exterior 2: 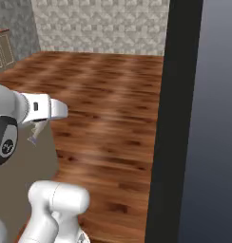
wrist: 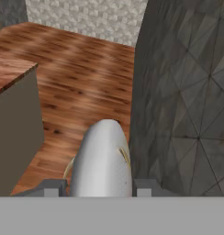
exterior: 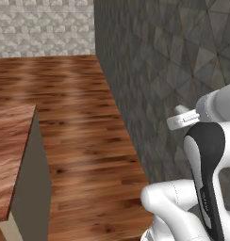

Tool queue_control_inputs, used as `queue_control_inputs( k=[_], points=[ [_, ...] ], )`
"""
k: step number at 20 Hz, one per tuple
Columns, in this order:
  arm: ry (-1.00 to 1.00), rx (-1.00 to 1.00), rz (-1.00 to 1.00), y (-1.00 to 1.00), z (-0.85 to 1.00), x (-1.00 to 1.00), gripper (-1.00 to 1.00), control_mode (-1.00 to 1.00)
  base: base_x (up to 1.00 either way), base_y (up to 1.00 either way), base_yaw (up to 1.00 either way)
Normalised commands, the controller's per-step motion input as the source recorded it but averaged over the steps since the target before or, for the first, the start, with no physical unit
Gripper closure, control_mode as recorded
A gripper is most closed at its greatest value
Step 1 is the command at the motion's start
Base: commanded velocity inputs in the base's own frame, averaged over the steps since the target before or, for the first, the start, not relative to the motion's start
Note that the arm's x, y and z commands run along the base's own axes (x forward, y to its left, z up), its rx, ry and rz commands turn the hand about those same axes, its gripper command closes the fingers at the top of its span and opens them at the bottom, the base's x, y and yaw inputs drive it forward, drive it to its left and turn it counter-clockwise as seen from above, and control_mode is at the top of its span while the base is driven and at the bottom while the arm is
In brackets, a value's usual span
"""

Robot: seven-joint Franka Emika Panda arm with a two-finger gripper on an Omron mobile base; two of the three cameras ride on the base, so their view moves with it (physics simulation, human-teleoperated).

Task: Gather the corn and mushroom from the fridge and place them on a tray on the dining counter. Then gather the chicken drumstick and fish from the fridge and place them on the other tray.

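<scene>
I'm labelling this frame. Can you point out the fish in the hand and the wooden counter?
fish (wrist: pixel 102 158): hand view, middle of its silvery body.
wooden counter (exterior: pixel 8 155): left base view, bare top surface.

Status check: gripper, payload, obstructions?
Gripper jaws shut on silvery grey fish. Wood-topped counter to left, dark grey tiled wall close on right.

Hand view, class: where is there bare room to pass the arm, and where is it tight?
Free: the wooden floor between the counter and the grey wall. Tight: at the gripper, holding a silvery fish beside that wall.
</scene>
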Motion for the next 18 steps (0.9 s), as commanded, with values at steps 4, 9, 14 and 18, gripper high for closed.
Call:
queue_control_inputs(
  k=[4, 9, 14, 18],
  points=[
    [0.00, 0.00, 0.00, 0.00, 0.00, 0.00, 1.00, 1.00, 0.94, -0.86, 0.00],
    [0.00, 0.00, 0.00, 0.00, 0.00, 0.00, 1.00, 1.00, 0.87, -0.86, 0.00],
    [0.00, 0.00, 0.00, 0.00, 0.00, 0.00, 1.00, 1.00, 0.81, -0.88, 0.00],
    [0.00, 0.00, 0.00, 0.00, 0.00, 0.00, 1.00, 1.00, 0.76, -0.89, 0.00]
  ],
)
